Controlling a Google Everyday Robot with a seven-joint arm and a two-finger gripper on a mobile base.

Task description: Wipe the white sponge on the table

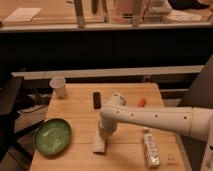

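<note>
The white sponge [99, 144] lies on the light wooden table [80, 112], near the front edge just left of centre. My white arm reaches in from the right, and its gripper [102, 134] points straight down onto the sponge's top, hiding part of it. The gripper's end meets the sponge, so the grip itself is hidden from view.
A green plate [52, 136] sits at the front left and a white paper cup [58, 87] at the back left. A black bar [97, 99] lies behind the arm, a small orange object [141, 102] at the back right, and a clear bottle [150, 148] at the front right.
</note>
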